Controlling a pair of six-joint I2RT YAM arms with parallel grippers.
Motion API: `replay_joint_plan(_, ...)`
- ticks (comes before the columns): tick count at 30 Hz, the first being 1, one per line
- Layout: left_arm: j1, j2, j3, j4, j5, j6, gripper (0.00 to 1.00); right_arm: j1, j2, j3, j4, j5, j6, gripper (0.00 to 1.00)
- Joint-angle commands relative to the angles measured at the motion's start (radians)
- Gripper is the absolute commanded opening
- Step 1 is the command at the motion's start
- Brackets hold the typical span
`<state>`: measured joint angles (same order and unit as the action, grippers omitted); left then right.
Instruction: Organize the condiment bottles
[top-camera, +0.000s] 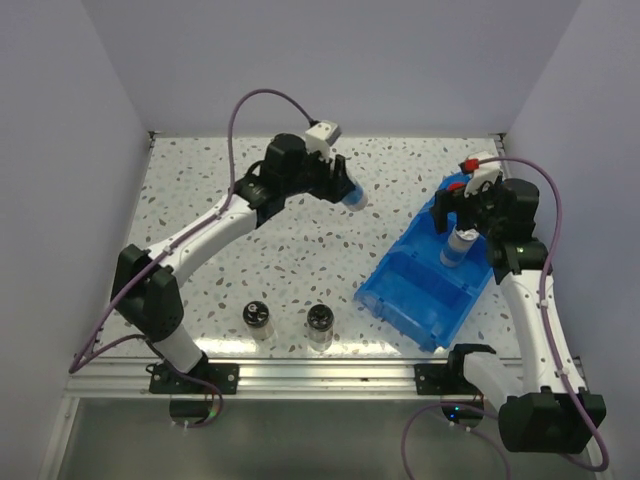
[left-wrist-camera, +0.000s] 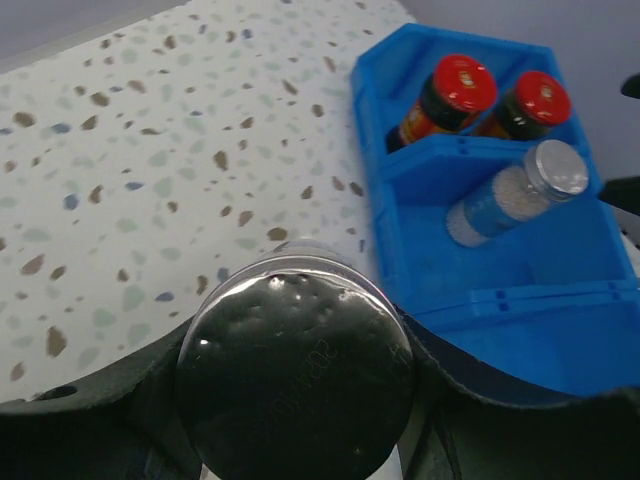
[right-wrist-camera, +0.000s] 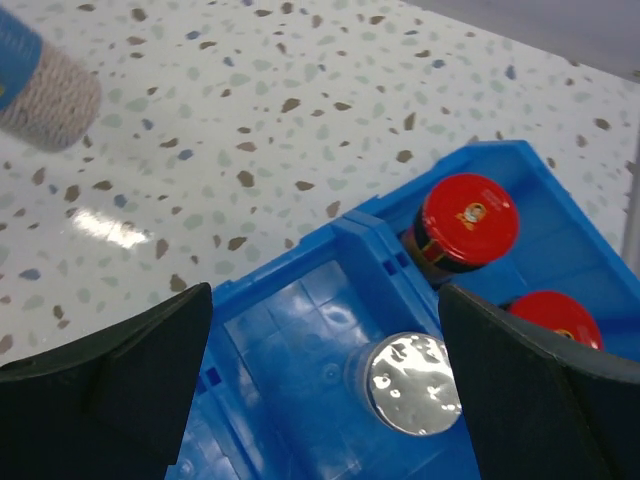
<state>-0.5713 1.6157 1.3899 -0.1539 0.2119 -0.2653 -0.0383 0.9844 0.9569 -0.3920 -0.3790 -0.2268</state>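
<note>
The round silver cap (left-wrist-camera: 295, 365) in the left wrist view hides its jar's body and runs off the bottom edge. In the right wrist view a blurred blue-labelled clear jar (right-wrist-camera: 45, 85) is cropped by the top-left corner. A dark finger (right-wrist-camera: 530, 390) of the right claw (right-wrist-camera: 325, 295) covers part of one red cap (right-wrist-camera: 552, 316).

Overhead, behind arm bases (top-camera: 195, 378), looking down across whole speckled table (top-camera: 300, 270). Left wrist, pressed close over silver-capped jar (left-wrist-camera: 295, 365), facing toward blue bin (left-wrist-camera: 560, 270). Right wrist, near, obliquely into same bin, shared by all three.
</note>
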Motion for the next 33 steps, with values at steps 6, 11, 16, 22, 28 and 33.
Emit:
replay_joint_plan(6,-0.189,0.189,0.237,0.137,0.122,-0.044,0.0,-0.008,-0.03,0.008,0.146,0.512,0.17,0.99)
replay_joint_plan(11,-0.274,0.308,0.365,0.169,0.136,-0.072,0.0,-0.011,-0.035,0.006,0.173,0.653,0.219,0.99)
replay_joint_plan(16,-0.32,0.411,0.455,0.157,0.145,-0.087,0.0,-0.014,-0.035,0.0,0.182,0.683,0.219,0.99)
replay_joint_plan(22,-0.348,0.501,0.534,0.102,0.129,-0.074,0.0,-0.015,-0.032,0.0,0.182,0.667,0.219,0.99)
replay_joint_plan(28,-0.389,0.561,0.563,0.056,0.063,-0.026,0.04,-0.014,-0.03,-0.001,0.182,0.657,0.219,0.99)
replay_joint_plan(33,-0.421,0.598,0.593,0.014,-0.011,0.029,0.15,-0.014,-0.024,-0.001,0.18,0.646,0.219,0.98)
